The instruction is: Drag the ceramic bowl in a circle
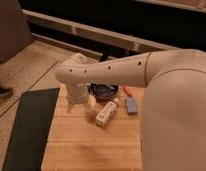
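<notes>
The ceramic bowl [103, 91] is a dark, glossy round bowl at the back of the wooden table [81, 145], partly hidden behind my arm. My white arm [111, 70] reaches in from the right and bends down at the wrist. My gripper [77, 103] hangs at the end of the wrist, just left of the bowl and high over the table. A small cream round thing [90, 108] sits right next to the gripper.
A white bottle [106, 112] lies on its side in front of the bowl. A blue block [131, 106] and a small orange item [128, 91] lie to the bowl's right. A dark mat [26, 125] borders the table on the left.
</notes>
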`<state>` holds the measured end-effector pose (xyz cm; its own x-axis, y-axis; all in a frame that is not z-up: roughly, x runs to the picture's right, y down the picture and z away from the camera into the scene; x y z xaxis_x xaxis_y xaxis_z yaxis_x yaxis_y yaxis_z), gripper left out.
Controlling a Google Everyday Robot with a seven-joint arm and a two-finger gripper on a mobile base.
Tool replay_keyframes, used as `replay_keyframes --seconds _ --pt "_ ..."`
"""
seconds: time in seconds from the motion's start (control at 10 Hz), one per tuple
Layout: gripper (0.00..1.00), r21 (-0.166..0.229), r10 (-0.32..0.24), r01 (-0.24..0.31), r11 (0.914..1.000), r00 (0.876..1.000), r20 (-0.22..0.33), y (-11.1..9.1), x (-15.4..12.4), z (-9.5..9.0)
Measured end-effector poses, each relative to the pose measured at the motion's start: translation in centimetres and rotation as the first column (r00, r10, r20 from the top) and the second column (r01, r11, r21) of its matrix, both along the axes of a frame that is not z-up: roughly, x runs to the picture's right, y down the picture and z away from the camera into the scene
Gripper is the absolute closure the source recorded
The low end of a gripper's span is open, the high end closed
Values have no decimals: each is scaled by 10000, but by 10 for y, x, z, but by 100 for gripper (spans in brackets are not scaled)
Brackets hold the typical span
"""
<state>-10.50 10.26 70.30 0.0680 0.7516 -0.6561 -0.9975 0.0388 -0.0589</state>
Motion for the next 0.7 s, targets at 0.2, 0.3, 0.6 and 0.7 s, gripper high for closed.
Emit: replay_keyframes --seconds 0.2,0.3,0.6,0.7 --pt "35 0 0 0 10000 10000 0 0 0 0" --pt "35 0 0 0 10000 10000 0 0 0 0" --pt "35 156 -19 17 9999 9999 127 -5 1 2" --pt "35 489 33 -50 9988 9994 330 -17 4 8"
